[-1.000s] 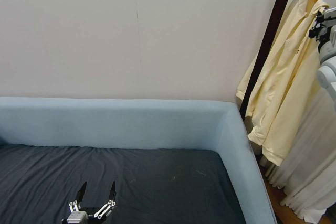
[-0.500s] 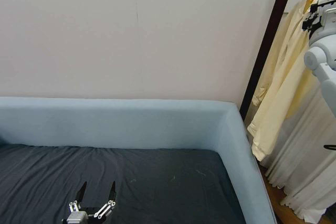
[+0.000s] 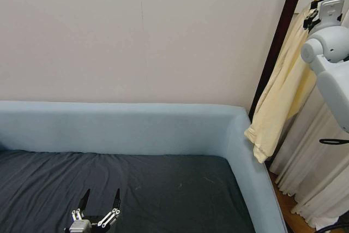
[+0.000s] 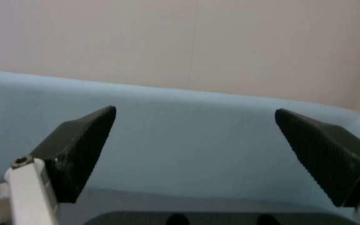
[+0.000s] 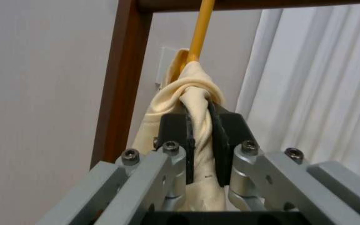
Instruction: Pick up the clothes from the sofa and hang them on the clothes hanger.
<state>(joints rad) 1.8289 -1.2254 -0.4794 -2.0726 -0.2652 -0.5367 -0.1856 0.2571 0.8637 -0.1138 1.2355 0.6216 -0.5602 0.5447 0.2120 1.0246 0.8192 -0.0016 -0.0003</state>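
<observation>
right gripper (image 5: pixel 202 125): clamped tight on a bunched fold of the pale yellow garment (image 3: pixel 279 99), high up past the right end of the sofa (image 3: pixel 136 126)
garment: hanging beside the dark wooden rack (image 3: pixel 277 39), lowest cuff just beside the sofa's right arm, off the seat
hanger (image 5: pixel 201 28): yellow, rising out of the gathered cloth toward the rack's top bar
left gripper (image 3: pixel 102 195): spread wide, holding nothing, low over the sofa's dark seat
curtain (image 3: pixel 313 162): white, behind the garment, right of the sofa

A sofa (image 3: pixel 136 129) stands against the wall (image 3: pixel 136 36). Right of it, a garment (image 3: pixel 275 107) hangs from a rack (image 3: pixel 278 36), with a curtain (image 3: pixel 313 173) farther right. The left gripper (image 3: pixel 100 200) sits above the seat, the right gripper (image 5: pixel 202 123) high on the garment.
</observation>
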